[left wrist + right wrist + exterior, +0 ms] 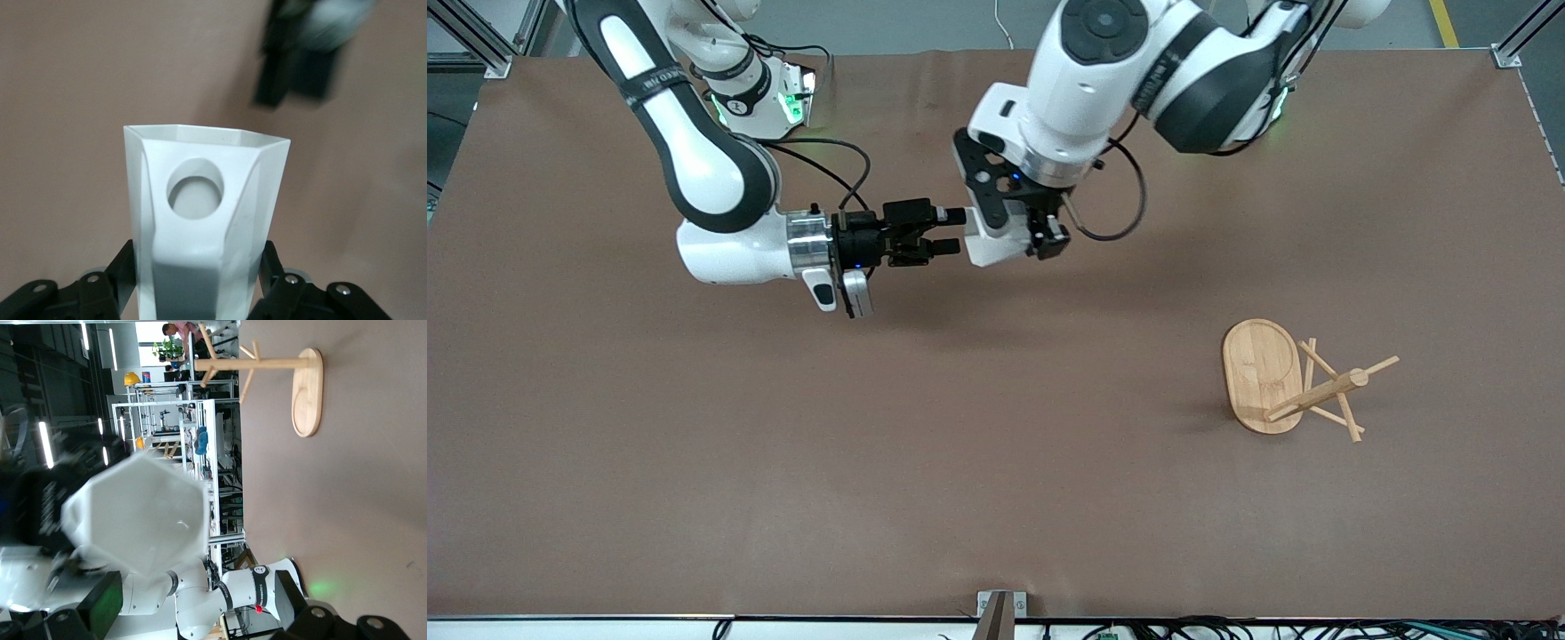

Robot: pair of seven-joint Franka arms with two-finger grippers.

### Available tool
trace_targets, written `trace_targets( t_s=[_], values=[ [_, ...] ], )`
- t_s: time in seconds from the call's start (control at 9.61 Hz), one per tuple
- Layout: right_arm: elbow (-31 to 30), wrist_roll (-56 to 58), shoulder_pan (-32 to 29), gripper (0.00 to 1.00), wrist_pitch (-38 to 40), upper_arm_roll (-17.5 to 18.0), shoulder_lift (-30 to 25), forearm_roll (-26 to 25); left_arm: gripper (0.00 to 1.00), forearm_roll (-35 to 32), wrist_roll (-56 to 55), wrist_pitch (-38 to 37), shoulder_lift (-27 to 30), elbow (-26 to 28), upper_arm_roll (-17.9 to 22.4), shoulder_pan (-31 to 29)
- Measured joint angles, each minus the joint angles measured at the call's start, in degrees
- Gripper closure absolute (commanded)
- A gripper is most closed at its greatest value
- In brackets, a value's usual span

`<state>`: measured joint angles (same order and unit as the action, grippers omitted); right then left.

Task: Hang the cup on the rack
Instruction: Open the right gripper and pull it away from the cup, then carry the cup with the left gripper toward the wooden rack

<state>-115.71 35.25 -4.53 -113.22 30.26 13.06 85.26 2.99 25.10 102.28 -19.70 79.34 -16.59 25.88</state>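
The white faceted cup (983,249) is up in the air over the middle of the table. My left gripper (989,227) is shut on it. In the left wrist view, black fingers (124,275) press both sides of the cup (200,200), and its handle with the round hole faces the camera. My right gripper (954,233) lies level with its tips right at the cup. It is open, with nothing between its fingers (100,608). The cup's base (137,517) shows in the right wrist view. The bamboo rack (1263,369) stands upright toward the left arm's end of the table.
The brown table mat (783,462) spreads around the rack, whose thin pegs (1356,404) stick out from the post. In the right wrist view the rack (303,393) shows past the cup. The blurred right gripper (293,60) shows past the cup in the left wrist view.
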Motion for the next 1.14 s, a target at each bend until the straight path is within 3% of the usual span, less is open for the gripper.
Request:
trace_targets(
  t_s=[0.21,0.52,0.73,0.94,1.14],
  values=[
    [2.19,-2.97,-0.69,0.00,2.38,-6.33,-3.36,-11.01,0.82,0.00,-0.24,-0.65,0.40,-0.15,0.26,-5.26],
    [5.68,-6.79,-1.39,0.00,4.50,-16.85,-3.80,-31.46,0.82,0.01,-3.97,-1.72,1.86,-0.19,0.33,-9.69],
    [6.95,-6.84,-1.58,0.00,4.41,-22.78,-3.79,-41.98,0.82,0.00,-7.80,-4.46,3.26,-0.21,0.35,-12.27],
    [8.70,-7.67,-1.65,0.00,4.41,-26.25,-3.79,-55.26,0.81,0.00,-12.40,-5.77,4.46,-0.22,0.55,-12.97],
    [10.46,-11.71,-1.63,0.00,3.73,-27.40,-3.93,-69.75,0.81,0.02,-15.27,-7.47,5.12,0.28,1.93,-13.84]
  ],
)
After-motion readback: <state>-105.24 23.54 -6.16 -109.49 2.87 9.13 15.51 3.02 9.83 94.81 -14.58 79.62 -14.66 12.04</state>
